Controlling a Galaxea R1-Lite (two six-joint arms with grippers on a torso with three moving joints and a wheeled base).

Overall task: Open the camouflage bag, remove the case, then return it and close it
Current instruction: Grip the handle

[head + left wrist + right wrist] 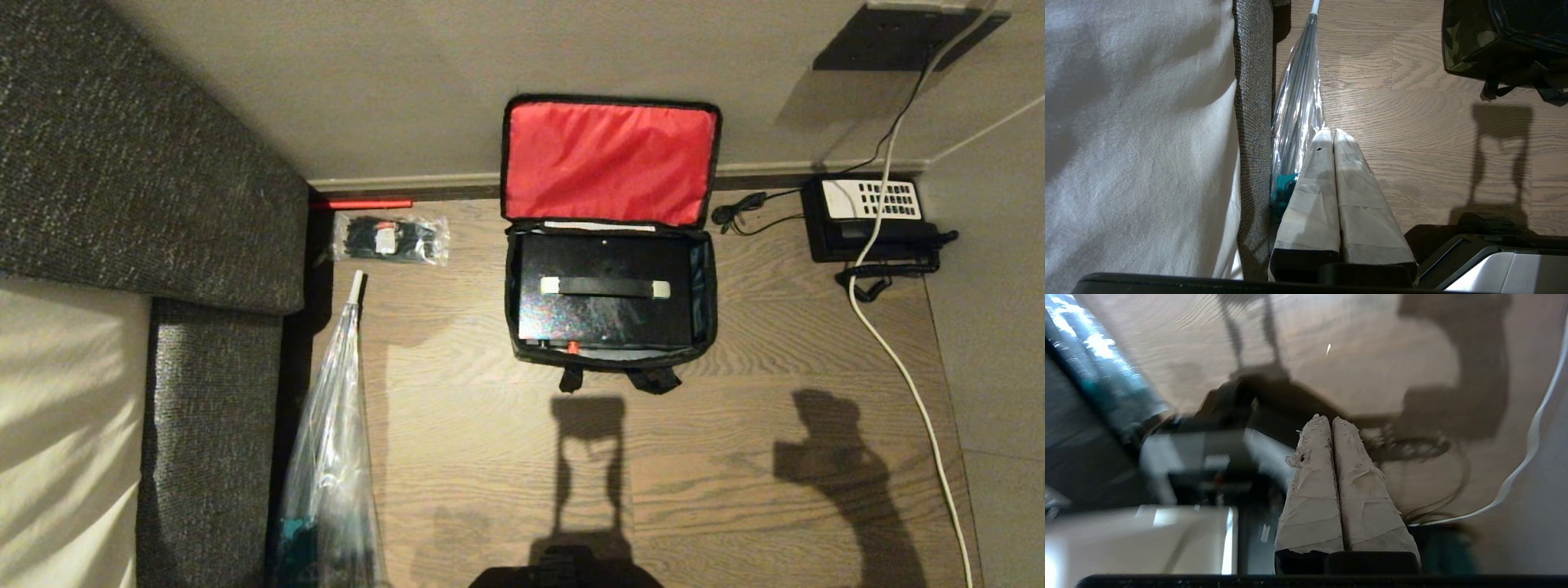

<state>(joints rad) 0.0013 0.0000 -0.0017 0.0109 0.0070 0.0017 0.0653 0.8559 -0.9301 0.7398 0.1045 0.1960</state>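
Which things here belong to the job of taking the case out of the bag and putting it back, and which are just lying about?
Belong to the job:
bag, lid open
case, lying inside the bag
right pincer, shut

Just lying about:
telephone
white cable
packet of cable ties
umbrella
sofa
left pincer, shut, parked

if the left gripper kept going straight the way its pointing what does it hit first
Most likely the clear plastic-wrapped umbrella lying along the sofa edge: the shut left gripper points just beside it. Depth is unclear, so it might pass over onto bare wooden floor.
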